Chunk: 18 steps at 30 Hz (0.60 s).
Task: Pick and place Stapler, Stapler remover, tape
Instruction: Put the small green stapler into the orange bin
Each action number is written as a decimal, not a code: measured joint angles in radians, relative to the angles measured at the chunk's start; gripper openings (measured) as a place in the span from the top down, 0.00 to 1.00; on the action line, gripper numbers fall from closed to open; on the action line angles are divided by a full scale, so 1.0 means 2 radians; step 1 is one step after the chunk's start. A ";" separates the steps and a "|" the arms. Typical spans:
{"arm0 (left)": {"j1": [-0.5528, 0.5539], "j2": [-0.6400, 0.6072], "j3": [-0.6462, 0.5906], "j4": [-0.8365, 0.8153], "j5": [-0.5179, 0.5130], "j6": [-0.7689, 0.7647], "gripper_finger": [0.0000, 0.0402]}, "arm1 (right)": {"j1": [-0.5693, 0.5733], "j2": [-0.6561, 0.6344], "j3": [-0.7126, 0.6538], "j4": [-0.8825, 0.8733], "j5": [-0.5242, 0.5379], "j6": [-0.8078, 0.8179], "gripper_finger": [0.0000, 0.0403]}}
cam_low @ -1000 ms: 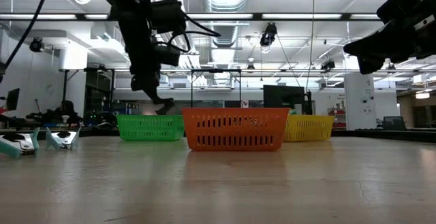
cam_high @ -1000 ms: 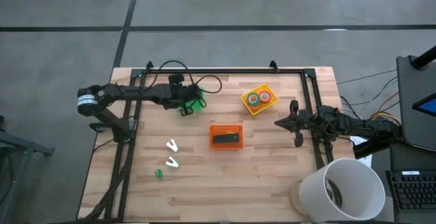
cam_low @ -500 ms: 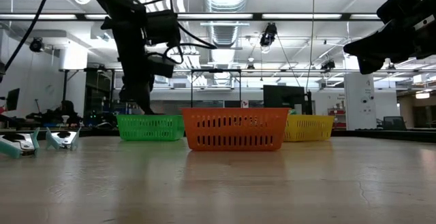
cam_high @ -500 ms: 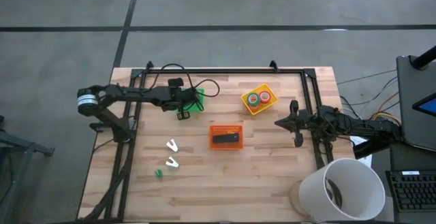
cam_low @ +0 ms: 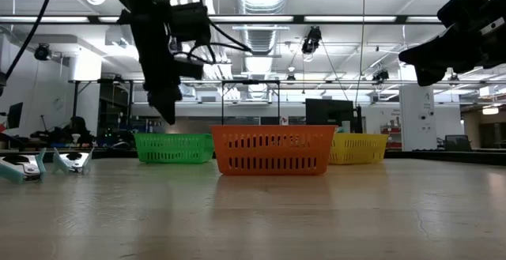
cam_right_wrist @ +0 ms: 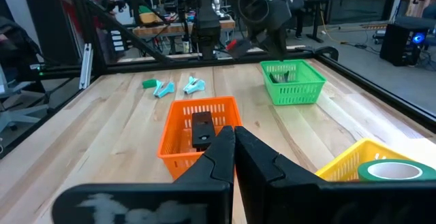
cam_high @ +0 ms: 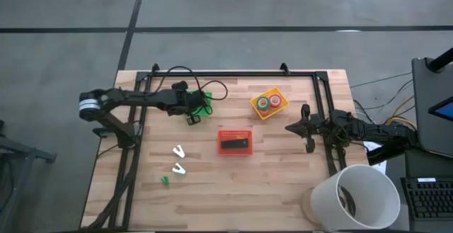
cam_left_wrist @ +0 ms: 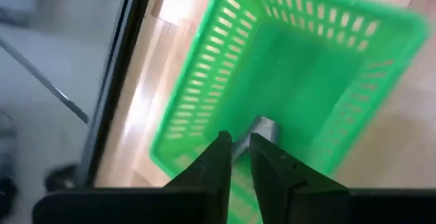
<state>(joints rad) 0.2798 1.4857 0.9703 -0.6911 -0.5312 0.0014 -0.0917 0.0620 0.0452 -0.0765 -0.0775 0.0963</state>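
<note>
Your left wrist view shows a grey piece (cam_left_wrist: 264, 127) lying in the green basket (cam_left_wrist: 204, 101), the left gripper (cam_left_wrist: 240, 144) above it, jaws slightly parted. The stapler (cam_high: 234, 144) sits in the orange basket (cam_high: 234, 133); tape (cam_high: 269, 103) lies at its one o'clock. The right gripper (cam_high: 306, 128) waits at three o'clock, jaws pressed together.

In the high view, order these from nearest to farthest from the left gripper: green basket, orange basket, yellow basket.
From the left gripper:
1. Green plastic basket, right beside it, at the table's back.
2. Orange plastic basket, mid-table.
3. Yellow plastic basket, farther right.
</note>
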 joint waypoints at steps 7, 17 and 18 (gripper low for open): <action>-0.043 -0.039 0.011 -0.076 0.114 -0.158 0.75 | 0.000 0.000 0.000 0.000 0.000 0.000 0.98; -0.210 -0.066 -0.020 -0.087 0.282 -0.316 0.44 | 0.000 0.000 0.000 0.000 0.000 0.000 0.98; -0.233 -0.066 -0.020 -0.087 0.289 -0.335 0.42 | 0.000 0.000 0.000 0.000 0.000 0.000 0.98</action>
<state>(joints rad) -0.1856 1.3528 0.9306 -0.8641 0.0462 -0.6686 -0.0921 0.0620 0.0452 -0.0768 -0.0776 0.0963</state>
